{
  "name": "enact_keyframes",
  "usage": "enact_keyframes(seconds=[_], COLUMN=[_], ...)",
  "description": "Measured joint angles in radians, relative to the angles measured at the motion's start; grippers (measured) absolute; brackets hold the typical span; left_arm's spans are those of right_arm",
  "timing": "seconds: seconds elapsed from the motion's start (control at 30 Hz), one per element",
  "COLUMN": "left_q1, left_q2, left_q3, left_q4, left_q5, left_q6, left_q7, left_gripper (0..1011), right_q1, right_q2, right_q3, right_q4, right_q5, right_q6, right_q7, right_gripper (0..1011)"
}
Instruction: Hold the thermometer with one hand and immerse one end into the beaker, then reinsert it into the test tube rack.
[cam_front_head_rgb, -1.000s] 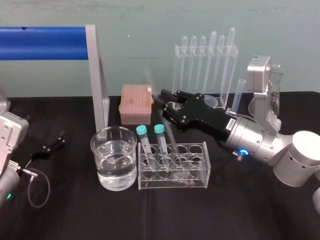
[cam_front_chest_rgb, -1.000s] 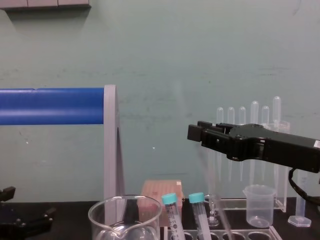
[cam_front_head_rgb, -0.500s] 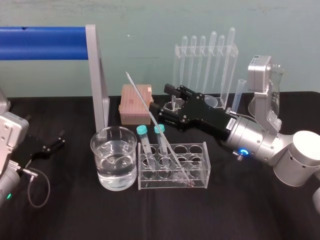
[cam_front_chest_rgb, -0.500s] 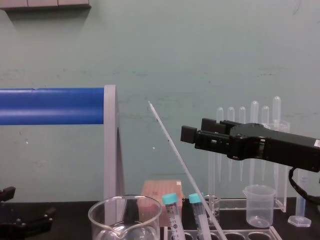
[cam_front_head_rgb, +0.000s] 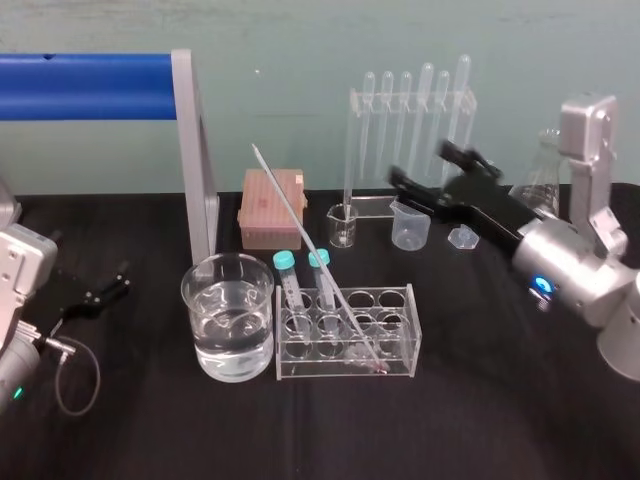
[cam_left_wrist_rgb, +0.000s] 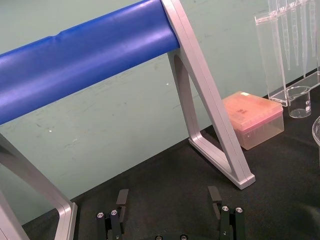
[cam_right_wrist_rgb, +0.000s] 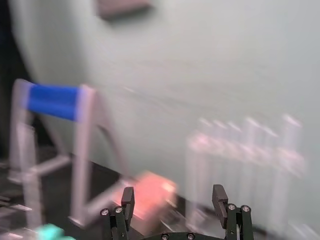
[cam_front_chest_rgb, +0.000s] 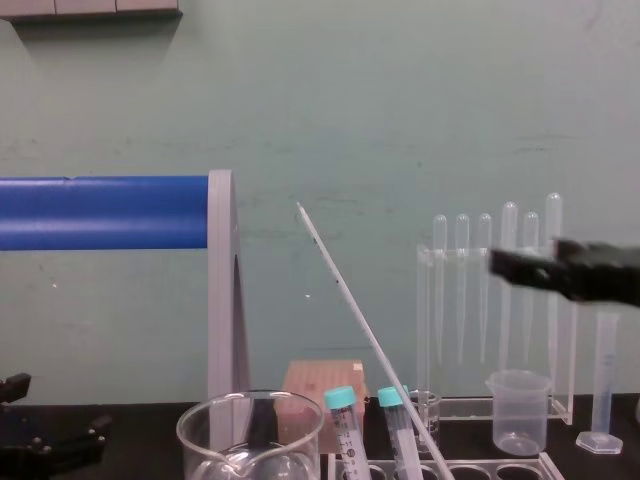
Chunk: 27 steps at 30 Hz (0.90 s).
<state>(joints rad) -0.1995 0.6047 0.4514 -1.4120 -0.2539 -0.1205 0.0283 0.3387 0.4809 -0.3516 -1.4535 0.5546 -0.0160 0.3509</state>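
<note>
The right gripper (cam_front_head_rgb: 421, 168) hangs raised above the table's right rear, near the clear pipette stand (cam_front_head_rgb: 412, 98) and well apart from the thermometer (cam_front_head_rgb: 309, 248). In the right wrist view its jaws stand wide apart (cam_right_wrist_rgb: 173, 196) with nothing between them. The thermometer is seated in the test tube rack (cam_front_head_rgb: 396, 293), red bulb down at the rack floor. Its stem leans steeply up and to the left, passing just beside the teal-capped tubes (cam_front_head_rgb: 287, 276). Its upper end stands free in the air behind the beaker (cam_front_head_rgb: 199, 312). The chest view confirms the slant (cam_front_chest_rgb: 358, 322). Handling assessment: a long, thin glass rod, judged light, rigid, smooth and brittle. It would likely slip under a weak pinch and snap under a hard one or under any sideways load while its foot is caught in the rack. The recommended hold is on the bare stem above the tube caps, roughly mid-length, squeezed across the rod. Any lift should follow the line of the lean. Whether the bulb is wet cannot be told. Outward from the gripper, the thick silver wrist (cam_front_head_rgb: 566, 268) with its blue light slopes down and to the right toward the body, forearm angled up and to the left. The left gripper (cam_front_head_rgb: 121, 277) lies parked at the table's left edge, jaws likewise apart and empty (cam_left_wrist_rgb: 169, 196).
</note>
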Motion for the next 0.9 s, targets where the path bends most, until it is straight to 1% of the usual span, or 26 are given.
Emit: enact_keyframes(seconds=[0.03,0.17,0.23,0.4,0.9], left_q1=[0.0,0.0,0.0,0.0,0.0], left_q2=[0.0,0.0,0.0,0.0,0.0], left_q3=[0.0,0.0,0.0,0.0,0.0], left_q4=[0.0,0.0,0.0,0.0,0.0], left_q5=[0.0,0.0,0.0,0.0,0.0], left_q6=[0.0,0.0,0.0,0.0,0.0], left_q7=[0.0,0.0,0.0,0.0,0.0], left_gripper=[1008,1008,1008,1008,1008], right_q1=[-0.018,-0.051,-0.063,-0.076,-0.075], right_q2=[0.003,0.006,0.003,-0.007,-0.005], right_q3=[0.013,0.029,0.033,0.036,0.038], right_q4=[0.002,0.012,0.018,0.033,0.029], right_q5=[-0.019,-0.052,-0.066,-0.088,-0.085], right_q6=[0.021,0.066,0.082,0.1,0.099], right_q7=[-0.047,-0.121,-0.143,-0.167,-0.167], right_gripper=[1002,1002,1002,1002,1002])
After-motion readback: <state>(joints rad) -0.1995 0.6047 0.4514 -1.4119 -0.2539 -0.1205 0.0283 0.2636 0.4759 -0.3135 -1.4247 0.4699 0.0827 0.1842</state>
